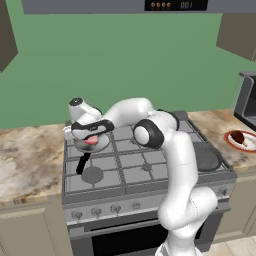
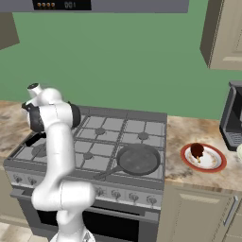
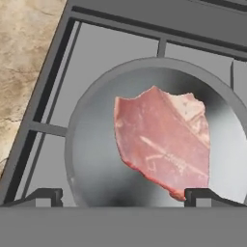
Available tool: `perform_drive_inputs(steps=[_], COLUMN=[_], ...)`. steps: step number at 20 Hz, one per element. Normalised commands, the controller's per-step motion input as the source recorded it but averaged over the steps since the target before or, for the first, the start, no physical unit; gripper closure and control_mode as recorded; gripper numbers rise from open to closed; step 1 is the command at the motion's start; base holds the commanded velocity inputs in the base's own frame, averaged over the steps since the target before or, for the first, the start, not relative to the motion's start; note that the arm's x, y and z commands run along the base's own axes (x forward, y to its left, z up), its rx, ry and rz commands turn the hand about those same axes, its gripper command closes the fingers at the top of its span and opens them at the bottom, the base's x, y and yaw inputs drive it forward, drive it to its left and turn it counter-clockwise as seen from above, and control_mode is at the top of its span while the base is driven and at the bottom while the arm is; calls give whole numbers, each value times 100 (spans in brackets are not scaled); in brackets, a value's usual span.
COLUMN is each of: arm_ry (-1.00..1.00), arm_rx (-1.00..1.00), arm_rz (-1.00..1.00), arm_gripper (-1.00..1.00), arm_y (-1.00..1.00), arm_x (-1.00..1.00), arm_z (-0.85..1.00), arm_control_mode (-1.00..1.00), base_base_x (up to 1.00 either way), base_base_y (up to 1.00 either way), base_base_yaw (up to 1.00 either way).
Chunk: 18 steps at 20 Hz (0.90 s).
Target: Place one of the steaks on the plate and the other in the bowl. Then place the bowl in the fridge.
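Green-walled kitchen, gas stove (image 1: 145, 165) set between marbled counters. Pale pink steak (image 3: 164, 142) is seen lying flat in a small grey pan (image 3: 96, 159) on the stove's left rear burner. Gripper (image 3: 123, 195) is held just above it, jaws spread wide, nothing grasped. Dark brown drumstick (image 2: 197, 151) is found on the red-rimmed plate (image 2: 204, 165), on the right counter. A second pan (image 2: 138, 159) is placed on the front right burner.

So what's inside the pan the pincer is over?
The pale pink steak lies flat in the grey pan, with the open pincer above it. The pan floor around the steak is bare.
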Motion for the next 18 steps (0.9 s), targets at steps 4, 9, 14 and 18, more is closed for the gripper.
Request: perform_drive_inputs(steps=[4,9,14,18], arm_ry=[4,0,1,3], arm_rx=[-5,0,0,-1], arm_rz=[0,0,0,0], arm_gripper=[-100,-100,-100,-100], arm_y=[1,-2,-5,-18], arm_x=[35,37,19,1], arm_z=[-18,-16,-29,-32], arm_control_mode=[-100,-100,-100,-100], base_base_x=[0,0,0,0], base_base_y=[0,0,0,0], base_base_yaw=[0,0,0,0])
